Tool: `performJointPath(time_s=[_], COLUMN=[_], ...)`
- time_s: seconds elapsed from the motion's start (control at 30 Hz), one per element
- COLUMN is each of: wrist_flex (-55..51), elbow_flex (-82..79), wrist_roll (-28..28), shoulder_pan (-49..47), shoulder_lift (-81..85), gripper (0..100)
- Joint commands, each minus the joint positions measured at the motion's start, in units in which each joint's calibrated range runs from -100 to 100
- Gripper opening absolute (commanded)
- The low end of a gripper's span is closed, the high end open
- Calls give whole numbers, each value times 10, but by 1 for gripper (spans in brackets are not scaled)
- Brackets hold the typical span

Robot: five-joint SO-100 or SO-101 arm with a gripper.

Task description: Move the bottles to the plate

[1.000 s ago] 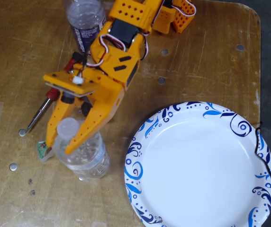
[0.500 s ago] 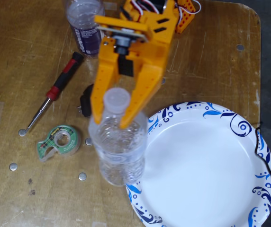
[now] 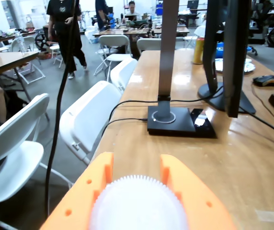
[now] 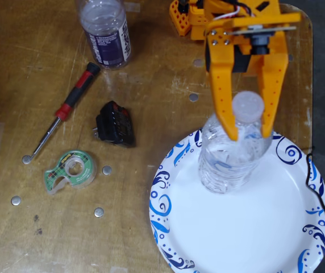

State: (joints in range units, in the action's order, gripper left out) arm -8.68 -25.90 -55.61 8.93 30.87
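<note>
The small clear crinkly bottle [image 4: 230, 159] is held in the air above the upper part of the white paper plate with blue swirls [image 4: 248, 233]. My orange gripper [image 4: 249, 135] reaches in level from the side, its two fingers closed against the neck just under the whitish cap [image 4: 248, 105]. In the wrist view the cap [image 3: 137, 208] fills the bottom between the orange jaws, with my gripper [image 3: 137, 163] around it. The bottle with the dark purple label [image 4: 105, 34] stands on the wooden table at the top left, away from the plate.
A red-handled screwdriver [image 4: 66, 108], a small black block [image 4: 115, 123] and a green tape dispenser [image 4: 70, 169] lie left of the plate. The wrist view shows a lamp base [image 3: 173, 120], a monitor stand [image 3: 223, 96] and white folding chairs [image 3: 86, 120] along the table's left edge.
</note>
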Motion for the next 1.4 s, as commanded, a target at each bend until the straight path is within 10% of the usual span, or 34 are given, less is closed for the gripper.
performJointPath(time_s=[0.0, 0.47, 1.37], wrist_flex=[-1, 176, 278], elbow_flex=[-34, -287, -221], wrist_roll=[2, 1, -10], shoulder_pan=[-21, -131, -136], shoulder_lift=[45, 109, -42], gripper=[8, 8, 8])
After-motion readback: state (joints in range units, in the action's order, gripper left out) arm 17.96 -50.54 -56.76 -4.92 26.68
